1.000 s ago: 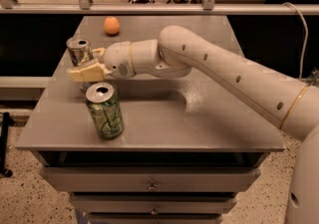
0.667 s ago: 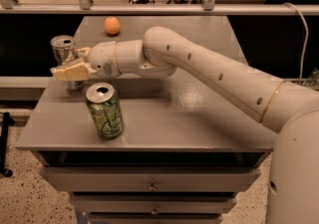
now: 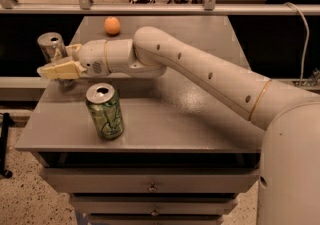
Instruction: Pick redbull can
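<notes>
The redbull can [image 3: 51, 47] stands upright at the far left edge of the table [image 3: 200, 124], its silver top open to view and its slim grey body partly hidden behind a finger. The gripper [image 3: 56, 64] has it clasped: one cream finger [image 3: 56, 70] lies across the front of the can's lower half, the other shows just behind the can, so the jaws are clenched around the can's middle. A short piece of the can shows below the front finger, right over the table's edge – whether its base touches the tabletop cannot be told.

The arm [image 3: 200, 76] reaches in from the lower right, crossing the table on a slant, with the wrist lying level and pointing left.

Near the gripper, toward the front edge, stands a wider green can [image 3: 104, 112] with pale swirl lines – upright, its top opened, apart from both the fingers and the redbull can. Toward the back of the table, well apart from both cans, rests an orange [image 3: 112, 25].

Below the tabletop are drawers [image 3: 150, 186] with small knobs. Behind the table runs a metal rail [image 3: 160, 9], and a pale cable [image 3: 303, 24] hangs at the right.
</notes>
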`<state>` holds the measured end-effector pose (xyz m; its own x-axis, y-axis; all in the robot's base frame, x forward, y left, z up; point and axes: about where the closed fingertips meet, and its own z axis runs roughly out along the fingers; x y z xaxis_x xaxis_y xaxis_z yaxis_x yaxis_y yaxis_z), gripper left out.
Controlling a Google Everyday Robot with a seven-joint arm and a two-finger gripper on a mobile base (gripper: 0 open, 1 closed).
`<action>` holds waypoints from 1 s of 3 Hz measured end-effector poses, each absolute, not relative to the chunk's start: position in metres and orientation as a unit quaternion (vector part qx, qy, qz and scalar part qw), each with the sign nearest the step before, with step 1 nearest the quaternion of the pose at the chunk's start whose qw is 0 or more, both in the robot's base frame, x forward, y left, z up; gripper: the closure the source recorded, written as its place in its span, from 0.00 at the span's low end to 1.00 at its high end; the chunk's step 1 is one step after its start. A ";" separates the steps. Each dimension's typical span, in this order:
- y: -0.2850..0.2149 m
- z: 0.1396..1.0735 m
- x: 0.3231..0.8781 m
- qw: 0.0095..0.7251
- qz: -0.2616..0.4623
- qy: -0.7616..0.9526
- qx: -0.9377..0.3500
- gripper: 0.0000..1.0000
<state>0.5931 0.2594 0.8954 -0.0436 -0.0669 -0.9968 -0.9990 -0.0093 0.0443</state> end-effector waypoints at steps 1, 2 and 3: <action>0.256 0.900 0.595 0.478 0.494 0.520 -0.507 0.19; 0.250 0.903 0.596 0.483 0.491 0.520 -0.506 0.43; 0.229 0.907 0.602 0.490 0.479 0.525 -0.505 0.64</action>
